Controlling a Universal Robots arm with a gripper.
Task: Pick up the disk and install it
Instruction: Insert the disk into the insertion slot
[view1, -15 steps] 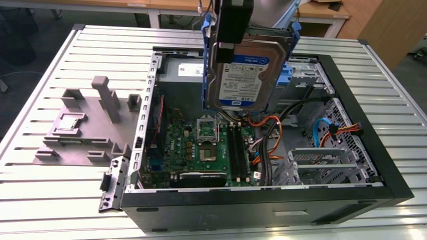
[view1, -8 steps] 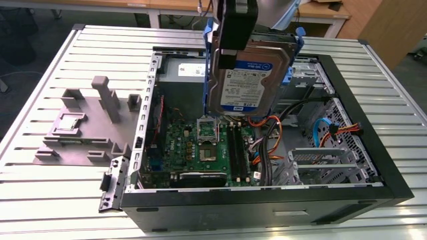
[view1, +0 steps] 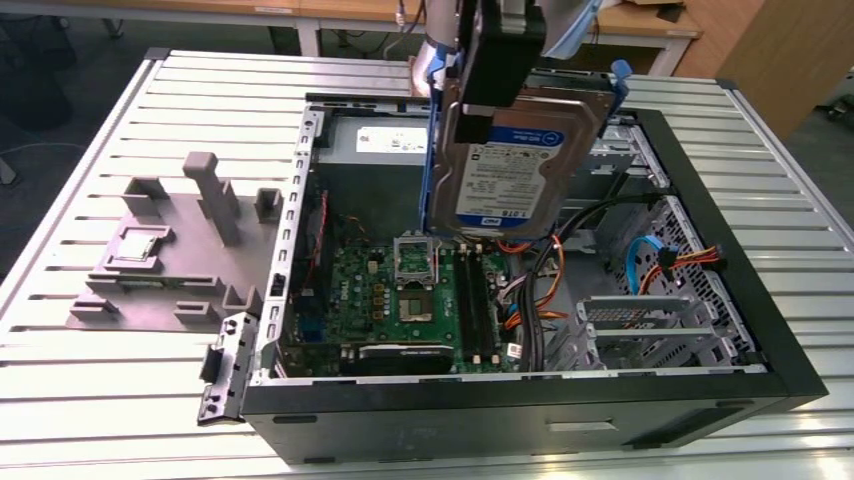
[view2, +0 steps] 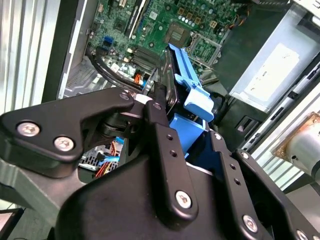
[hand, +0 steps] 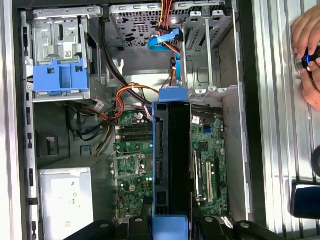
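The disk (view1: 511, 165) is a silver-grey hard drive with a white-and-blue label in a blue plastic carrier. It hangs upright above the open computer case (view1: 747, 330), over the motherboard (view1: 400, 300). My gripper (view1: 491, 85) is shut on its upper end. In the first wrist view the disk (hand: 172, 160) appears edge-on, its blue carrier frame running between my black fingers (hand: 200, 225). In the second wrist view the gripper (view2: 182, 117) clamps the carrier's blue tab (view2: 192, 97) from both sides.
Inside the case are a grey power-supply box (hand: 65, 200), orange and blue cables (view1: 647, 262), metal drive cages (view1: 654, 330) and an upright blue bracket (hand: 60, 75). A grey fixture (view1: 174, 250) stands on the slatted table at the exterior view's left. A person's hand (hand: 307, 50) rests beside the case.
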